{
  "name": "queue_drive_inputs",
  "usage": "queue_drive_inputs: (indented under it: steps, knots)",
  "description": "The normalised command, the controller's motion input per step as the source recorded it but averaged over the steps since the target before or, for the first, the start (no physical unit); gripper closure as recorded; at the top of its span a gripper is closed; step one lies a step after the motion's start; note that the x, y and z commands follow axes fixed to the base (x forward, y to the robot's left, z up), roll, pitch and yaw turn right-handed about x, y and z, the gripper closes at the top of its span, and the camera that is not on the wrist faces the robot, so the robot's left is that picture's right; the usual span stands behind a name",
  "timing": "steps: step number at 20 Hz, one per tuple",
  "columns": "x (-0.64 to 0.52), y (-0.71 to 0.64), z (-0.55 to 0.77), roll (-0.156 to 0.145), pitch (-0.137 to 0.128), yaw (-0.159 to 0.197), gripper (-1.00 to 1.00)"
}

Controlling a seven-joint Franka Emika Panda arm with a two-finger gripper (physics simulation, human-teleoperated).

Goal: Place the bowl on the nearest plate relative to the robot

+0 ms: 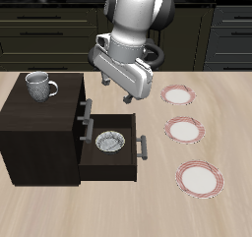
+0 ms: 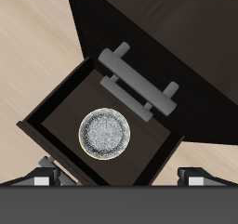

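Above the dark cabinet [image 1: 44, 133], the arm leans forward, its gripper [image 1: 128, 93] hanging over the open drawer [image 1: 110, 154] with fingers spread and empty. The bowl [image 1: 110, 142] lies inside that drawer, below the gripper. Beside the cabinet lie three plates, the nearest plate [image 1: 179, 94] farthest back; one mug [image 1: 39, 85] stands on top.

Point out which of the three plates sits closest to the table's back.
The plate at the far end of the row, level with the gripper. The middle plate and the third plate lie progressively nearer the table's front edge.
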Motion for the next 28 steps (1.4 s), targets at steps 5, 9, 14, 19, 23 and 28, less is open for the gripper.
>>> queue_drive_inputs:
  steps: [5, 9, 14, 19, 23, 28]
  knots:
    - [0.09, -0.03, -0.33, 0.010, 0.003, -0.051, -1.00]
    - [0.00, 0.02, -0.25, 0.002, -0.009, 0.001, -1.00]
    - [0.06, -0.11, -0.35, 0.009, -0.003, -0.055, -1.00]
    - [0.06, -0.29, -0.38, -0.026, 0.035, -0.043, -1.00]
    - [0.02, -0.21, -0.40, -0.026, 0.047, -0.028, -1.00]
    - [-0.13, -0.02, -0.37, 0.013, 0.008, -0.020, -1.00]
